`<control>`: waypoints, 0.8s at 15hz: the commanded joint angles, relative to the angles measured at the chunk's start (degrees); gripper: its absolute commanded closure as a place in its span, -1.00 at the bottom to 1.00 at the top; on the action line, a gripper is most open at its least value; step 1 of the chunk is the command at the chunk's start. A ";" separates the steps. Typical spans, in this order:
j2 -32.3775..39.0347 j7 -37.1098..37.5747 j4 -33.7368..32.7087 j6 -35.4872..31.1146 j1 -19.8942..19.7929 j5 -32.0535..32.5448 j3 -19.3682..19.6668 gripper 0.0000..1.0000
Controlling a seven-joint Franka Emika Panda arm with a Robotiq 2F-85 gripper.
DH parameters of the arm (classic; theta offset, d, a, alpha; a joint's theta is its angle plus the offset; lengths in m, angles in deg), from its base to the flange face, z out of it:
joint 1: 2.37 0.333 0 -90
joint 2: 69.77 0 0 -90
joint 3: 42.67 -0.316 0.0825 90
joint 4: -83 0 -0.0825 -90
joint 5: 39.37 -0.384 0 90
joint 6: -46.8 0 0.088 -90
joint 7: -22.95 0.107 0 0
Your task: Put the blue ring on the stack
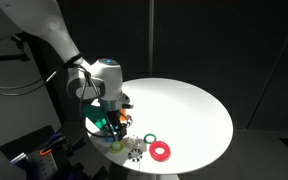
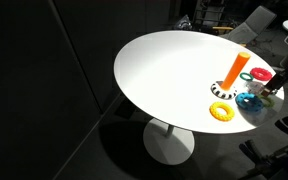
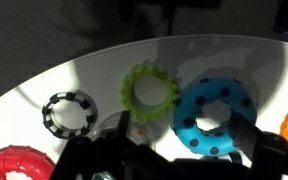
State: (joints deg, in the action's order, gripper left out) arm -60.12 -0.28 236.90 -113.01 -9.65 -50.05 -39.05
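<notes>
- The blue ring (image 3: 196,108) lies flat on the white table (image 2: 164,70), hole upward. In the wrist view it sits at about 1 o'clock from the gripper (image 3: 174,160).
- One dark finger (image 3: 249,138) crosses the ring's lower right rim. The other is well off to the left, so the jaws look spread wide. They are open above the table and do not pinch the rim.
- The stack (image 2: 238,68) stands upright just beside the ring. In an exterior view it is at roughly 11 o'clock from it, and at about 6 o'clock in the wrist view.
- A round ring has no long axis to favour, so any rim pinch would do. The move turns on lifting above the peg top, then shifting toward 11 o'clock.
</notes>
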 commanded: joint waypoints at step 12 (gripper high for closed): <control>9.79 -1.77 -4.52 -9.22 -7.62 0.69 -9.66 -1.00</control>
State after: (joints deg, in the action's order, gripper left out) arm -52.00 -1.53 233.53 -120.55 -15.05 -50.06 -46.76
